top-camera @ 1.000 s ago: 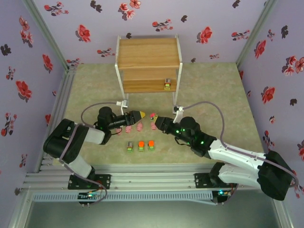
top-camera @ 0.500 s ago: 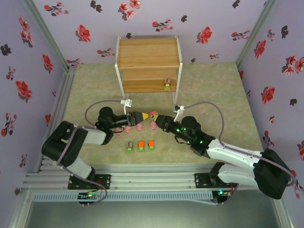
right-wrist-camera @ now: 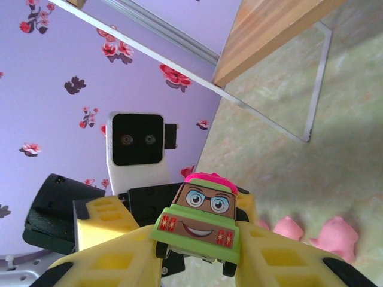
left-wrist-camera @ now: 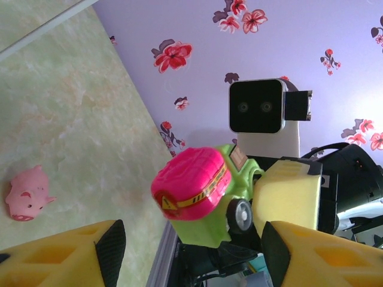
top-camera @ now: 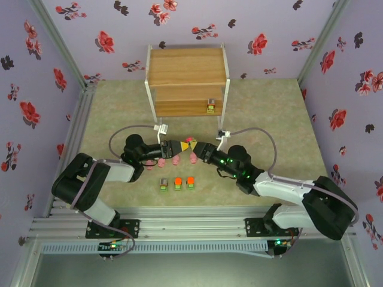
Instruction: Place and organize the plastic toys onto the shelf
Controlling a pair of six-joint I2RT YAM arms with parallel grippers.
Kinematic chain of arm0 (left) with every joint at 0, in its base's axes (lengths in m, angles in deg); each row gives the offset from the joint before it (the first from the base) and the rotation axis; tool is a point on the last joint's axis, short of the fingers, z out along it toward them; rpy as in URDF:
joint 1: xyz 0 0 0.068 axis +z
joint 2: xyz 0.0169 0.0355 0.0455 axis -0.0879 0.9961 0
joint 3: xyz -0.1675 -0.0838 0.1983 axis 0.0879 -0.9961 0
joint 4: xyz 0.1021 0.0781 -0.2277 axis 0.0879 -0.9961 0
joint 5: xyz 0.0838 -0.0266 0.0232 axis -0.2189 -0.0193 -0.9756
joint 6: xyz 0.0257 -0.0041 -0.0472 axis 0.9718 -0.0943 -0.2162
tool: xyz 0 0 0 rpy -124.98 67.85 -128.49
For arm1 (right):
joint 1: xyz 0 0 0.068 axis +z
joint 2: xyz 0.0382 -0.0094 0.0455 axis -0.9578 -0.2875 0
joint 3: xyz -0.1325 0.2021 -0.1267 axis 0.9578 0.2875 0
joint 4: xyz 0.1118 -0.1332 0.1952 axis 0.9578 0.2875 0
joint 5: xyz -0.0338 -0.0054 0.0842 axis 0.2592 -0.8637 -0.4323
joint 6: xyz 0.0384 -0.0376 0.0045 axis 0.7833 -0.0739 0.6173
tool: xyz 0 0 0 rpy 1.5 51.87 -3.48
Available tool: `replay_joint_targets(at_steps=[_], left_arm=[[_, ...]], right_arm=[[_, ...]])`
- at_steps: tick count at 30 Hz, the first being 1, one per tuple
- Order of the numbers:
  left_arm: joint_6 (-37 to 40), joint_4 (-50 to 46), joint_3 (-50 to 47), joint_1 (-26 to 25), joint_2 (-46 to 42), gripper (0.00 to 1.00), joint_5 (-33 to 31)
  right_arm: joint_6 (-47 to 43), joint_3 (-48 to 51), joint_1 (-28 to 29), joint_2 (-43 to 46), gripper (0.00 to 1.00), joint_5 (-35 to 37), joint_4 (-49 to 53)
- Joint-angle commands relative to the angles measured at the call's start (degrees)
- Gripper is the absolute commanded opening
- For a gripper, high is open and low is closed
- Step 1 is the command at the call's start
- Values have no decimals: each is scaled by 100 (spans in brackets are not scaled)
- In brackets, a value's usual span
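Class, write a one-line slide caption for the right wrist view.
Right gripper's fingers pinch a pink-topped green toy truck, shelf beyond.

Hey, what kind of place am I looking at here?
Probably a robot test cell: floral-papered walls box in a small table, and the left arm and right arm are bolted to a metal rail at its near edge.

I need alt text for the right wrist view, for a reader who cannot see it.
The right gripper holds a green toy car with a pink top, its smiling face toward the camera. Beyond are pink pigs on the floor and the shelf.
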State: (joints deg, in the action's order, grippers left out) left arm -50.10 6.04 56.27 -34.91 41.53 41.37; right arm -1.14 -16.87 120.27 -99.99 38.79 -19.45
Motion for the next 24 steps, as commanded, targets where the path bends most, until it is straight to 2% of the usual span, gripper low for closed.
replay_joint_targets(at_steps=[1, 9, 22, 24], left_arm=[[-80, 222, 112, -14, -122, 63, 128], [-91, 223, 86, 51, -221, 58, 127], [-117, 221, 79, 108, -245, 58, 129], [-117, 222, 77, 121, -245, 54, 125]], right_arm=[[220, 124, -47, -77, 8, -214, -700], [340, 254, -83, -137, 8, -288, -897], [593, 271, -89, -571, 8, -476, -1487], [620, 276, -90, -602, 8, -500, -1532]])
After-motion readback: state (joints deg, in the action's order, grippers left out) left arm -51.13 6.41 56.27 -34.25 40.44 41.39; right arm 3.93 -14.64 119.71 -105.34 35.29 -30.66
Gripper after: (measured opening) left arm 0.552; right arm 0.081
